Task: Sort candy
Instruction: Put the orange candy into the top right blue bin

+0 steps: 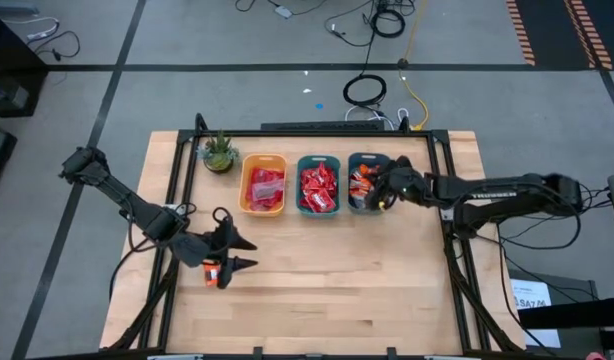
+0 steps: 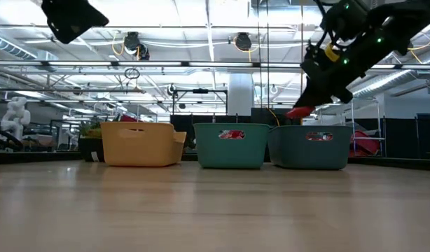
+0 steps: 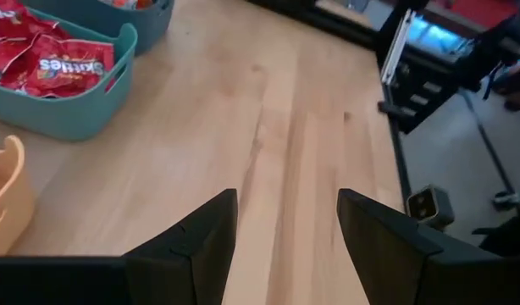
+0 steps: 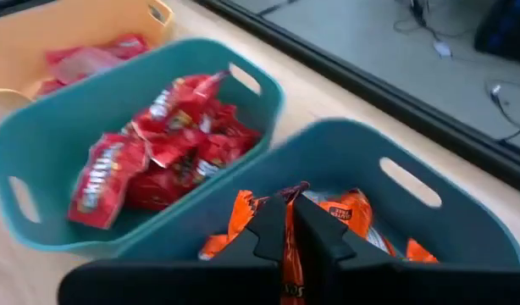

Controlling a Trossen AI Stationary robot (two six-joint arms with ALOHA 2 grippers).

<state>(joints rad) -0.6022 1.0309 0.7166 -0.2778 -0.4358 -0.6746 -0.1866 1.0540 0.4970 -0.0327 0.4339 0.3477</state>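
My right gripper (image 4: pixel 288 207) is shut on a small orange wrapped candy (image 4: pixel 287 244), above the right teal bin (image 1: pixel 368 160) that holds orange pieces (image 4: pixel 351 208). In the low view this gripper (image 2: pixel 304 108) hangs just over that bin's rim (image 2: pixel 309 129). The middle teal bin (image 1: pixel 318 160) holds red squarish packets (image 4: pixel 171 144). The yellow bin (image 1: pixel 245 185) holds pinkish-red flat packets (image 1: pixel 266 187). My left gripper (image 1: pixel 249 253) is open above bare wood near the table's left-front part, and no candy lies between its fingers (image 3: pixel 205 237). My right gripper pinches the small orange wrapped candy (image 4: pixel 287 244) between its two fingers, which slant downward from the table's right side. A wrapper end (image 2: pixel 296 112) sticks out past the fingertips. The piece is lifted clear, above the orange pieces in the right teal bin.
A small potted plant (image 1: pixel 219 152) stands left of the yellow bin near the far edge. A black frame (image 1: pixel 317 131) borders the table's far and side edges. Bare wood (image 1: pixel 347 280) spans the near half of the table.
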